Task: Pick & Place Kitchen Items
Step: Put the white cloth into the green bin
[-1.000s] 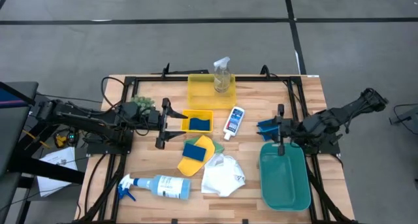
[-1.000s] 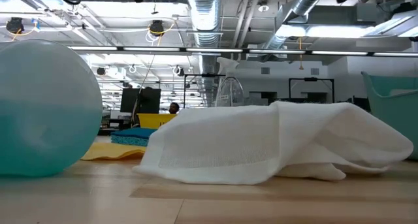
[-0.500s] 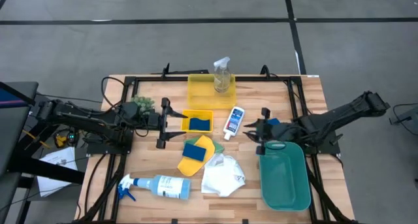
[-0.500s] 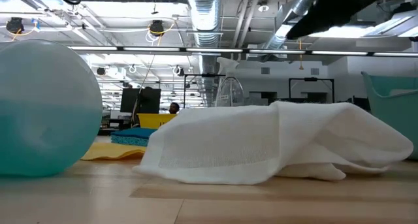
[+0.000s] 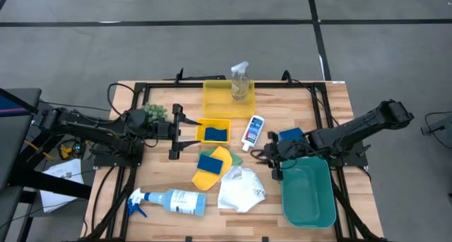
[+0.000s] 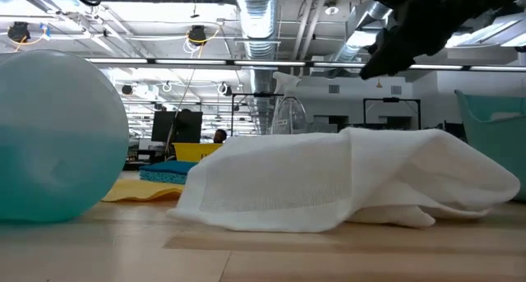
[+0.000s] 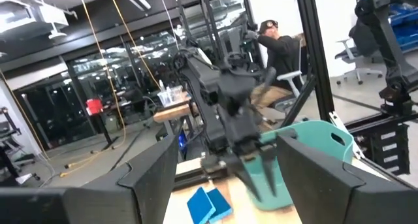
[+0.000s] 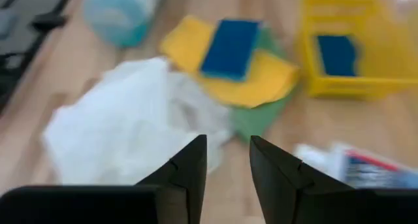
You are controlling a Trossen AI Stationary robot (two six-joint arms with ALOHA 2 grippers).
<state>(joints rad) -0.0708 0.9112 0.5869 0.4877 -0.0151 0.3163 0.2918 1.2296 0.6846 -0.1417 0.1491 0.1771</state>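
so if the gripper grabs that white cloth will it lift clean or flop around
The white cloth lies crumpled in soft folds, so it would probably droop and trail. It looks thin and light. One edge seems to touch the yellow cloth, which might get dragged along.

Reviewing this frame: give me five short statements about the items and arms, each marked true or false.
1. A blue sponge lies on the yellow cloth. True.
2. The clear spray bottle lies flat on the table. False: it stands upright in the big yellow tray.
3. The teal bin holds a cloth. False: it looks empty.
4. The right gripper hovers between the small bottle and the white cloth, holding nothing. True.
5. The blue-white spray bottle stands upright. False: it lies on its side.
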